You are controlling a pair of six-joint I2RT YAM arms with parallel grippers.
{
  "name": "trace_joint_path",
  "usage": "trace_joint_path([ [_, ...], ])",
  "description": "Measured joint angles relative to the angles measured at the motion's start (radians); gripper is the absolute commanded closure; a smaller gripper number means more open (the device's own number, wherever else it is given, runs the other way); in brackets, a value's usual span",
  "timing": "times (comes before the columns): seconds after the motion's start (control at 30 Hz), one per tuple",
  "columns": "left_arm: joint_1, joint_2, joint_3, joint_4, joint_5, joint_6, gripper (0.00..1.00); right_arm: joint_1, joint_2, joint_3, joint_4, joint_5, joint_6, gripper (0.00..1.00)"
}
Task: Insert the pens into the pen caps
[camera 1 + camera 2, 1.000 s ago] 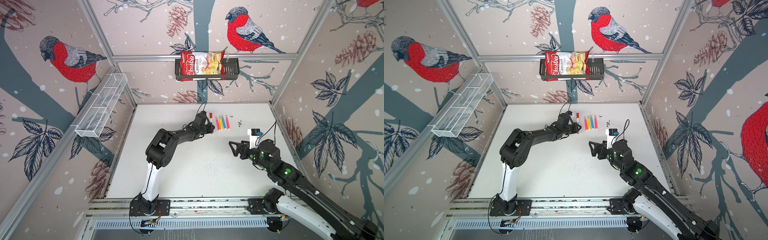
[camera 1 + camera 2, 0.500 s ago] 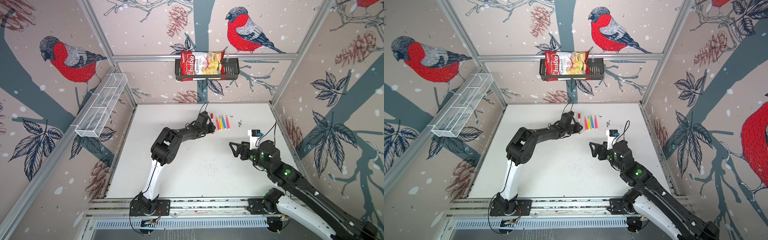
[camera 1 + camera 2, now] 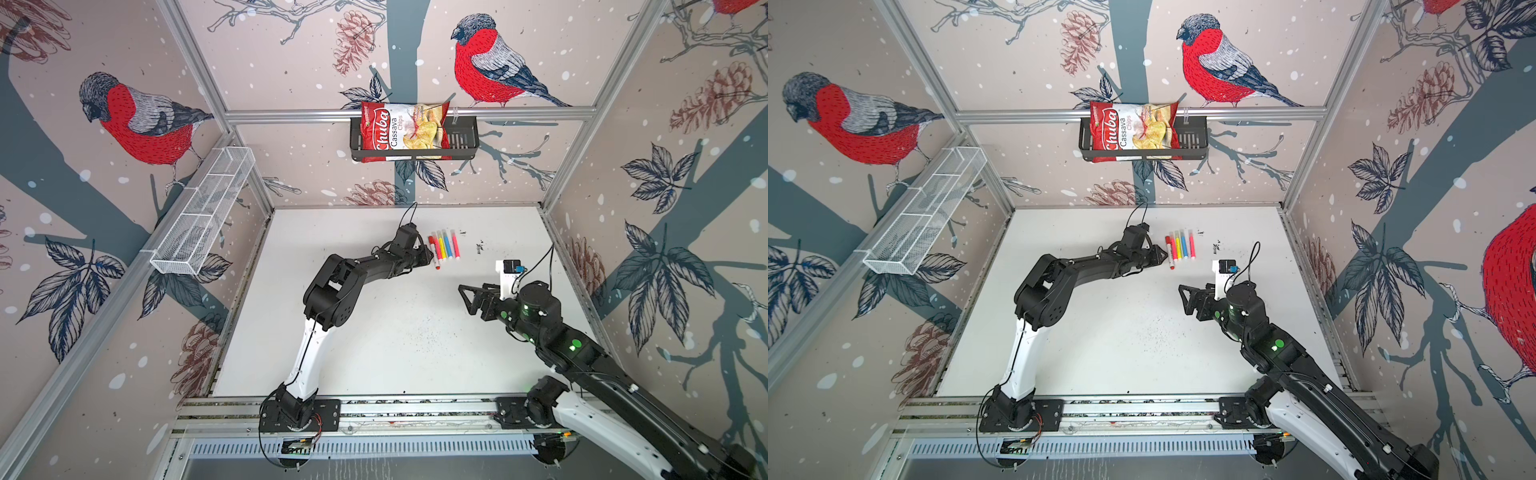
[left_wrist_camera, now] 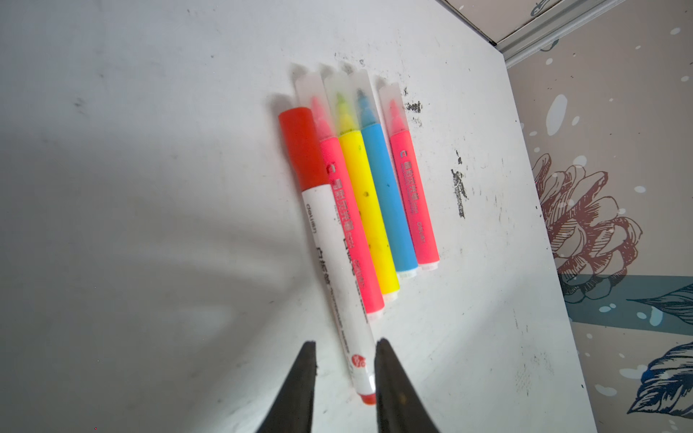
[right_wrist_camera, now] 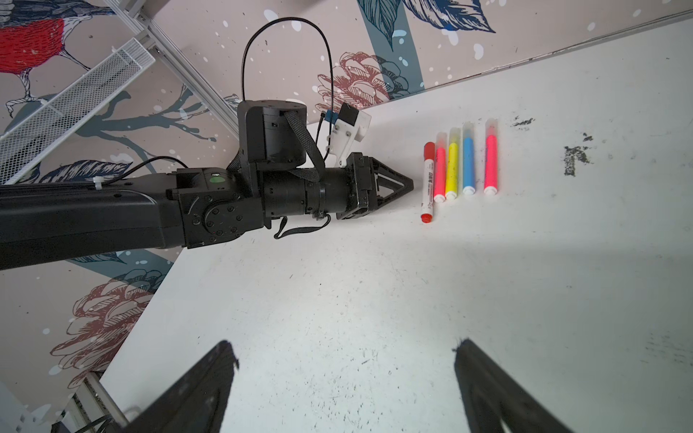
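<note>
Pens (image 4: 365, 195), capped plastic markers, are looking light, stiff, slick: grip mid-barrel; left gripper (image 4: 345, 342) is sitting beside the red-capped white marker (image 4: 333, 262), barely parted, empty; right gripper (image 5: 344, 343) gaping, empty.

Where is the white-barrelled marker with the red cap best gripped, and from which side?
Grip the white marker at its tail end, from above, closing across the barrel. That end juts past the pink marker lying against it, so both sides are free there.
</note>
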Motion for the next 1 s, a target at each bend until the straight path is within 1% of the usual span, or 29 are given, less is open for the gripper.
trace_joint_path([
  [0.3,0.000,-0.009,-0.032,0.022,0.021,-0.020,0.70,-0.002,-0.006,0.000,-0.002,-0.003,0.014,0.08],
  [0.5,0.000,-0.071,-0.087,0.073,0.025,-0.023,0.70,-0.003,-0.005,0.003,-0.005,-0.004,0.014,0.07],
  [0.6,0.000,-0.114,-0.117,0.093,0.026,-0.022,0.67,-0.004,-0.002,0.011,-0.006,-0.003,0.014,0.05],
  [0.7,0.000,-0.181,-0.181,0.137,0.028,-0.017,0.63,-0.008,0.002,0.018,-0.007,0.014,0.014,0.04],
  [0.8,0.000,-0.279,-0.275,0.175,0.024,0.012,0.59,-0.010,0.003,0.029,-0.015,0.063,0.014,0.03],
  [0.87,0.000,-0.364,-0.338,0.187,0.016,0.045,0.57,-0.014,0.003,0.040,-0.022,0.107,0.014,0.02],
  [1.0,0.000,-0.526,-0.435,0.208,-0.042,0.122,0.54,-0.020,0.006,0.056,-0.033,0.203,0.014,0.01],
])
